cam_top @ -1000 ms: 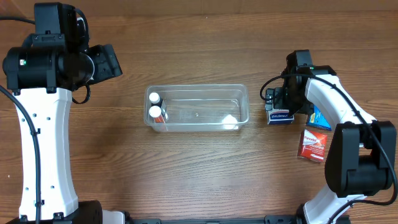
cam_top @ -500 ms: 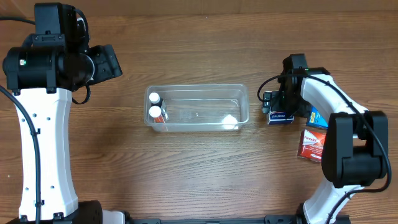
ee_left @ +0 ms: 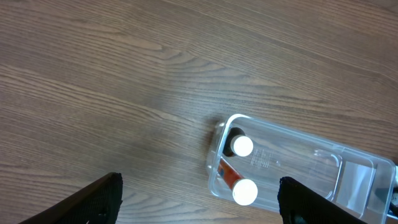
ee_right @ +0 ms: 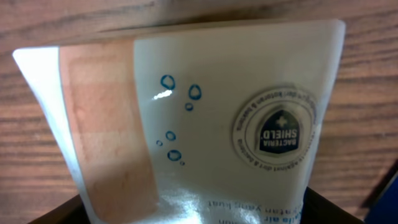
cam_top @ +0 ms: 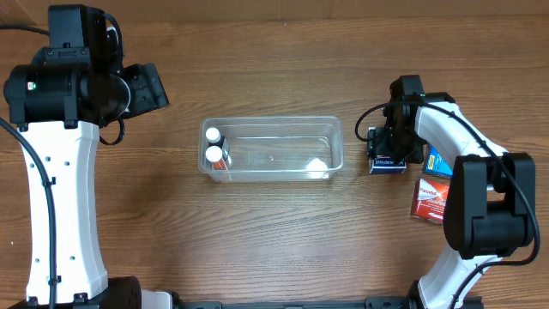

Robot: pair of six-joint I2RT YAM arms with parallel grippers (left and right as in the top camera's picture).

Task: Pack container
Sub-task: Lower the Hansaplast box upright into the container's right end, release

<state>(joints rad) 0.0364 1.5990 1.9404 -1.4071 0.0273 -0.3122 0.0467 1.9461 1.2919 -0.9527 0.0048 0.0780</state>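
Observation:
The clear plastic container [cam_top: 274,121] lies at the table's middle, with two white-capped bottles [cam_top: 213,146] at its left end. It also shows in the left wrist view [ee_left: 298,163], where the caps [ee_left: 242,147] are bright. My right gripper [cam_top: 386,142] is just right of the container, shut on a white and blue plaster box [cam_top: 388,161]. That box [ee_right: 205,112] fills the right wrist view, with a dark finger at each lower corner [ee_right: 199,214]. My left gripper [ee_left: 202,202] [cam_top: 147,86] is open and empty, high above the table left of the container.
A red box [cam_top: 431,199] and a blue box [cam_top: 440,161] lie on the table right of the plaster box, under my right arm. The wooden table top extends all round the container.
My right arm moved down a little and the gripper closed on the plaster box. The left arm has not moved.

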